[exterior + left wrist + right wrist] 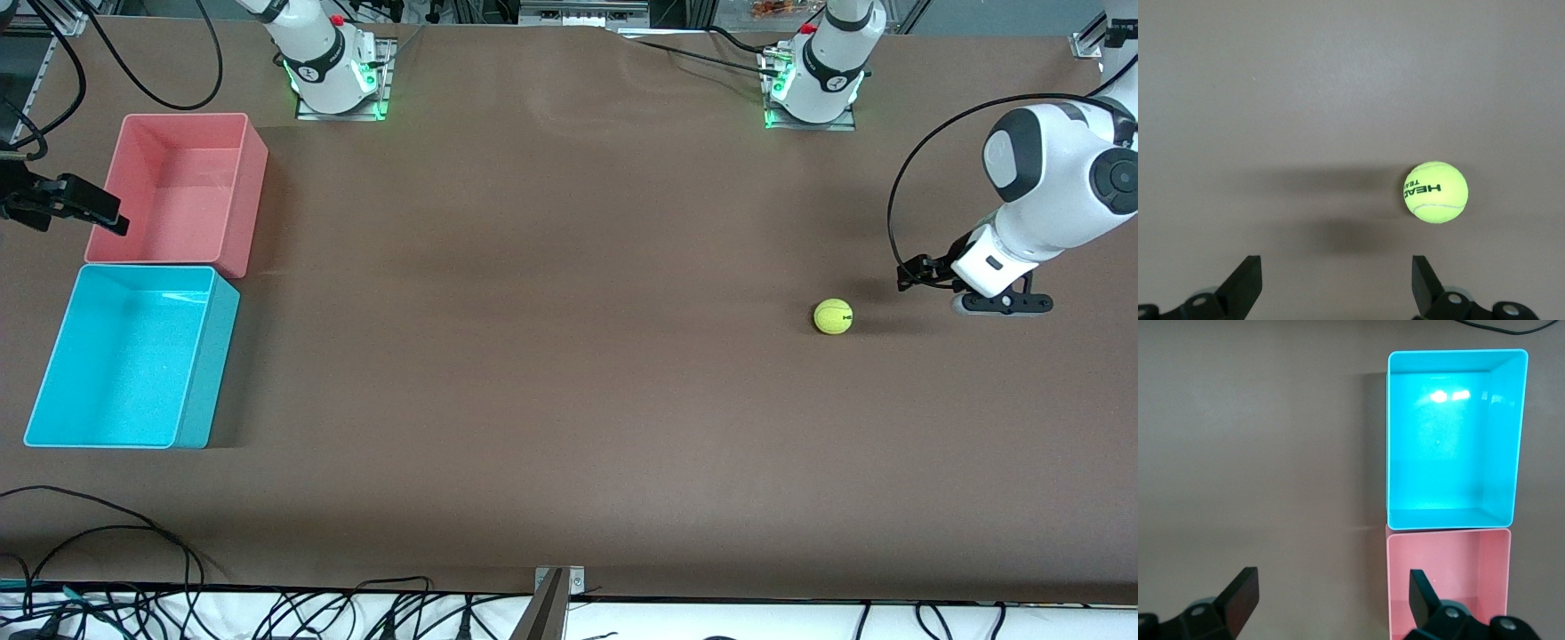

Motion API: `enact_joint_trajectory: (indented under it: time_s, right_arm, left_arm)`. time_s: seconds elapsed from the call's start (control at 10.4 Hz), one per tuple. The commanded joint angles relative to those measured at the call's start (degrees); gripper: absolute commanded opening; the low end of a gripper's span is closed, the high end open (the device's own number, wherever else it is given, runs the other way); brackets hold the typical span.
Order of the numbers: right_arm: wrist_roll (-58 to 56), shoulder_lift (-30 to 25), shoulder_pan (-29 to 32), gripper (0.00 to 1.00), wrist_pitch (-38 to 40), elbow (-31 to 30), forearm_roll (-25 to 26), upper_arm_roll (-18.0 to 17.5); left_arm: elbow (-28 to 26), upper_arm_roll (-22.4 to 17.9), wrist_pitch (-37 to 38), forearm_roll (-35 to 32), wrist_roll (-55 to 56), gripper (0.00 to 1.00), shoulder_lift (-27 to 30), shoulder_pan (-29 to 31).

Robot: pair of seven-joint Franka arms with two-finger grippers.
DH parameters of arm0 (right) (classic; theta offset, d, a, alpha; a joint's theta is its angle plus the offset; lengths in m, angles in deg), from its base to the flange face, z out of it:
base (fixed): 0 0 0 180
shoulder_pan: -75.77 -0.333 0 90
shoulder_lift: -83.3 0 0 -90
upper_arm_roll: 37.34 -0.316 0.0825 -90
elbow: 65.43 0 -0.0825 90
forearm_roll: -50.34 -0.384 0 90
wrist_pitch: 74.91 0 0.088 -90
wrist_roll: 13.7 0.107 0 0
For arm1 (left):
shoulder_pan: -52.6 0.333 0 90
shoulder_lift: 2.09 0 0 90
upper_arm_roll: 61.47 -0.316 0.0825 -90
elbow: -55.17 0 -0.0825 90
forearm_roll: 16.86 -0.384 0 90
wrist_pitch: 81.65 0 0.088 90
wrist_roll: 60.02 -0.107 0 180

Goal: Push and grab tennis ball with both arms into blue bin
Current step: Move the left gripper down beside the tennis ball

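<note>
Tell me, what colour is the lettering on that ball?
Black, on the yellow-green tennis ball; clearest in the left wrist view.

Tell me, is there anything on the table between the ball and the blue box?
No, nothing. The front view shows only bare brown table between the tennis ball and the blue bin.

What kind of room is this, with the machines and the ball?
Most likely a robotics lab or test bench: several white robot arms around a brown table, loose cables along its edge, and simple props, a tennis ball, a blue bin and a pink bin.
</note>
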Motion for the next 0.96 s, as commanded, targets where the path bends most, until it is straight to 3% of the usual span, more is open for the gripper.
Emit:
enact_joint_trajectory:
  time_s: [0.0,0.1,0.29,0.38,0.57,0.86]
  right_arm:
    - [-0.45,-0.65,-0.05,1.00,0.30,0.69,-0.06,0.30]
    - [-0.45,-0.65,-0.05,1.00,0.31,0.69,-0.06,0.30]
    - [-0.45,-0.65,-0.05,1.00,0.22,0.69,-0.06,0.30]
    - [-0.45,-0.65,-0.05,1.00,0.22,0.69,-0.06,0.39]
    - [-0.45,-0.65,-0.05,1.00,0.30,0.69,-0.06,0.30]
    - [-0.71,-0.65,-0.05,1.00,0.31,0.69,-0.06,0.30]
  left_arm:
    - [-2.54,0.15,-3.19,0.67,-5.02,0.76,-1.85,0.13]
    - [-3.16,0.15,-5.04,0.66,-10.53,0.58,-2.46,0.21]
    - [-3.08,0.07,-5.23,0.66,-20.21,0.08,-2.73,0.30]
    - [-2.99,0.07,-5.23,0.66,-24.78,0.00,-3.08,0.30]
    - [-2.90,0.07,-5.23,0.66,-33.04,0.00,-4.05,0.30]
    - [-2.73,0.07,-8.56,0.75,-53.85,0.00,-5.80,0.30]
